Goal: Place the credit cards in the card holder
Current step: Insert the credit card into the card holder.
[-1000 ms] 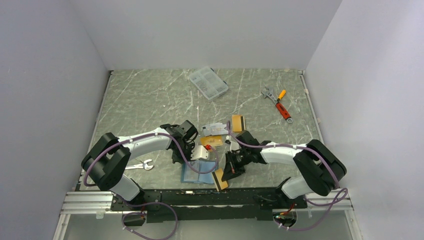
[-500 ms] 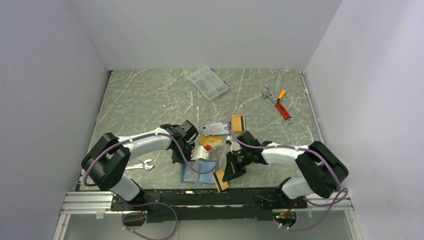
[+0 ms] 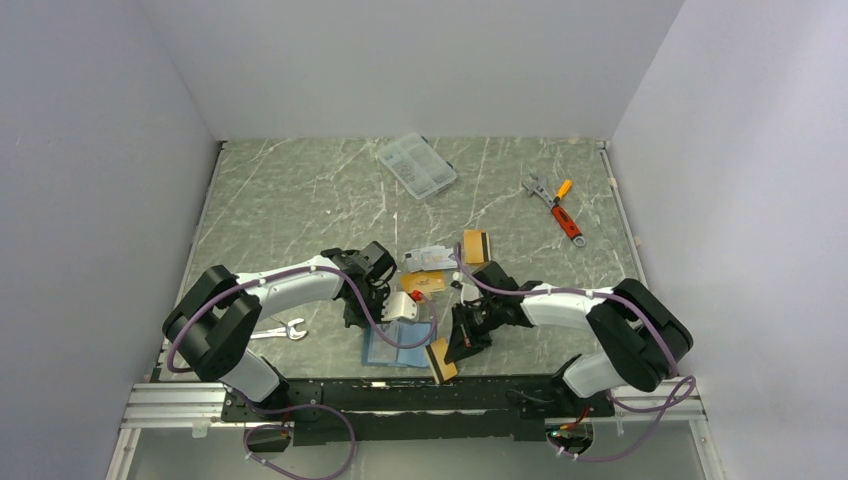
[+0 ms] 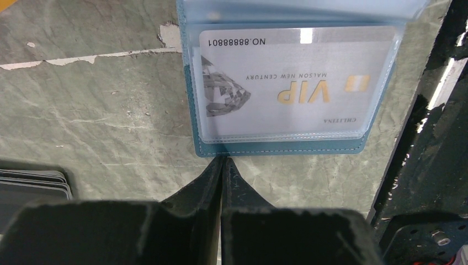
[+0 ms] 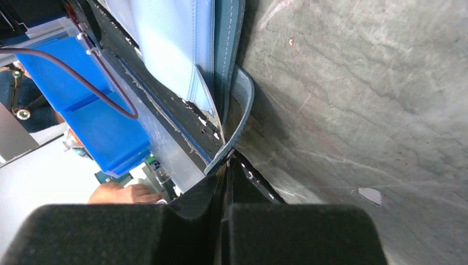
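The teal card holder (image 4: 276, 148) lies open on the marble table, with a silver VIP credit card (image 4: 292, 83) inside its clear pocket. My left gripper (image 4: 222, 161) is shut, its tips touching the holder's near edge. In the top view the holder (image 3: 385, 348) sits close to the table's front rail. My right gripper (image 5: 228, 157) is shut at the holder's curved snap tab (image 5: 243, 110). It pinches an orange-gold credit card (image 3: 440, 360), which only shows as a thin edge in the right wrist view. More credit cards (image 3: 476, 246) lie behind the holder.
A clear compartment box (image 3: 417, 165) sits at the back, with an adjustable wrench and an orange-handled tool (image 3: 565, 220) at the back right. A spanner (image 3: 282, 330) lies by the left arm. The black front rail (image 4: 425, 165) runs just beyond the holder. A person's hand (image 5: 118, 193) shows past the rail.
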